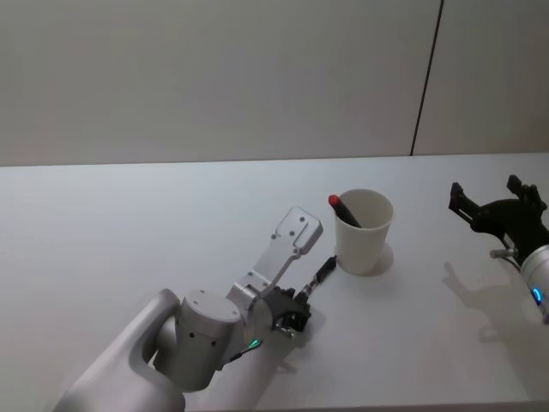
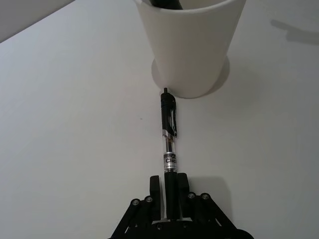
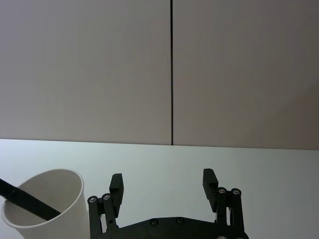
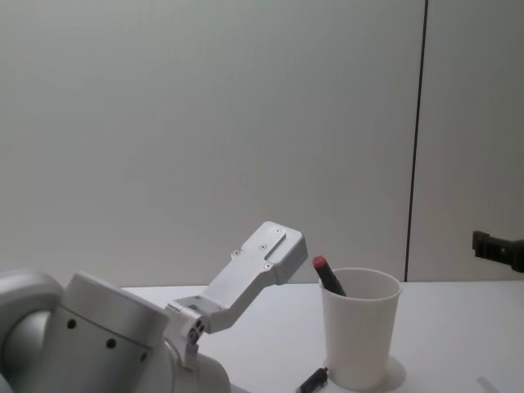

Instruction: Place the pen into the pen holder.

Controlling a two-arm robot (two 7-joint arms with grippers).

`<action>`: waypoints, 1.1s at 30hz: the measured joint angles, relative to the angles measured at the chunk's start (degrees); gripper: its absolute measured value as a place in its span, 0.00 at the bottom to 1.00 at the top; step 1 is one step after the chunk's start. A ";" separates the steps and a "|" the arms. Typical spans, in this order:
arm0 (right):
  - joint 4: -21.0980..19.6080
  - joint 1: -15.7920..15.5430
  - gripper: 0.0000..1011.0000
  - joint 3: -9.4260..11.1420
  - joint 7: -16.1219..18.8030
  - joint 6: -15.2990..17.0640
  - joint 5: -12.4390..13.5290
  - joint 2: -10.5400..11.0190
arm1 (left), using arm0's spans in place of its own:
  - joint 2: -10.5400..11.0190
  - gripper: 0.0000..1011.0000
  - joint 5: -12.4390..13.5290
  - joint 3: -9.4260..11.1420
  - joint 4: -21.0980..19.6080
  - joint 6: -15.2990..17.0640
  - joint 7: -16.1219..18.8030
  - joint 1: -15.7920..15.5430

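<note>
The pen (image 2: 168, 134) is black with a clear barrel. My left gripper (image 2: 169, 188) is shut on its writing end, low over the table. The pen's clip end points at the foot of the pen holder (image 2: 189, 45), a white paper cup, and stops just short of it. In the head view the pen (image 1: 322, 273) runs from my left gripper (image 1: 304, 298) toward the pen holder (image 1: 364, 230). A red-capped marker (image 1: 342, 209) leans inside the cup. My right gripper (image 1: 491, 209) hovers open to the right of the cup, holding nothing.
The white table (image 1: 129, 232) stretches bare to the left and behind the cup. A grey wall with a dark vertical seam (image 1: 426, 77) stands behind the table's far edge. My left arm's white forearm (image 1: 287, 249) slants over the table beside the cup.
</note>
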 joint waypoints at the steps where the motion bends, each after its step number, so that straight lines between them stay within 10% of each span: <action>1: 0.00 0.00 0.99 0.00 0.00 0.00 0.00 0.00 | -0.02 0.24 0.04 0.00 0.05 0.04 -0.07 -0.02; 18: 0.00 0.00 0.99 0.00 0.00 0.00 0.00 0.00 | -0.10 0.12 0.95 -0.18 -0.04 1.14 -0.02 0.08; 33: 0.00 0.00 0.99 0.00 0.00 0.00 0.00 0.00 | 1.96 0.12 3.51 -1.85 -7.66 4.80 6.94 2.17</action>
